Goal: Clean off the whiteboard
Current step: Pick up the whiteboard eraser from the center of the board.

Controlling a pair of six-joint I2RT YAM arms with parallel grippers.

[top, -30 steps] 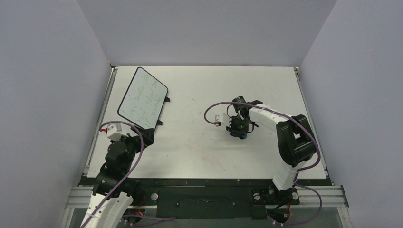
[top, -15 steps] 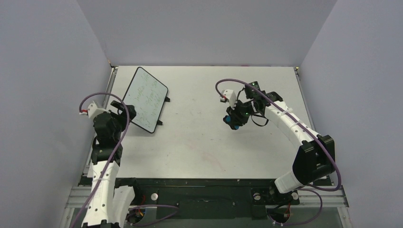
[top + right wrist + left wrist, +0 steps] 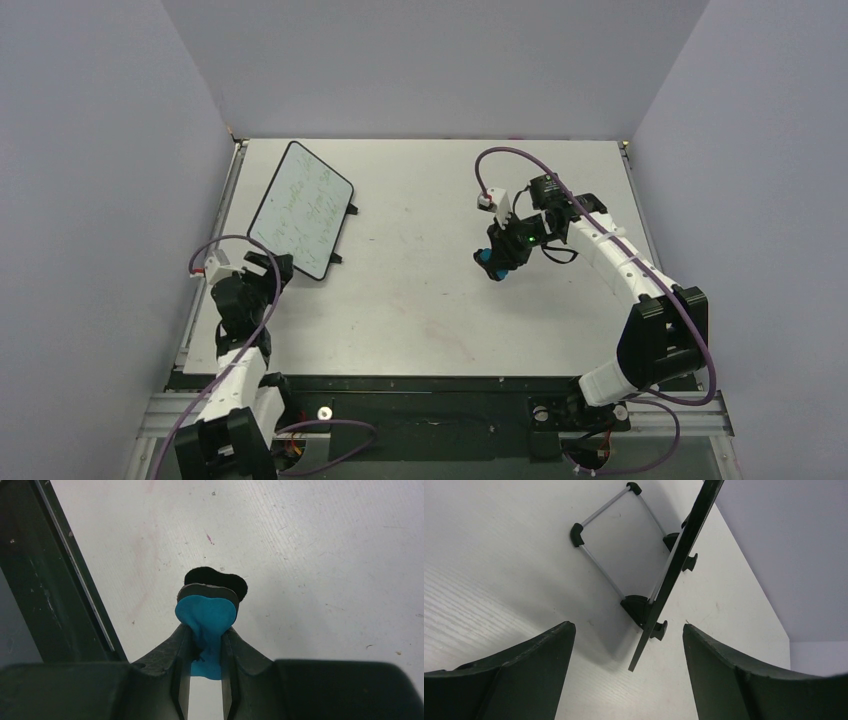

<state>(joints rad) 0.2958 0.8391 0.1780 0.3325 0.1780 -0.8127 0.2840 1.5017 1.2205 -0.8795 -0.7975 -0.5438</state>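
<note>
Probably light, stiff and tippy, the whiteboard (image 3: 300, 208) leaned on its wire stand (image 3: 634, 605) at far left; my wide left pincer (image 3: 628, 627) could steady its rim, my right pincer (image 3: 206, 635) gripped the eraser (image 3: 207, 612).

- wire stand (image 3: 577, 534), black feet, far-left on table
- blue-and-black eraser (image 3: 207, 612), right of centre
- white table (image 3: 420, 310), faint reddish smudges
- grey walls (image 3: 430, 60) around

Left arm folded low at near-left corner of the grey table (image 3: 420, 320) — left gripper (image 3: 626, 680) jaws spread wide. Right arm stretched from near-right base toward mid-table, elbow by right edge — right gripper (image 3: 205, 672) clamped on small blue-and-black eraser block (image 3: 207, 612).
</note>
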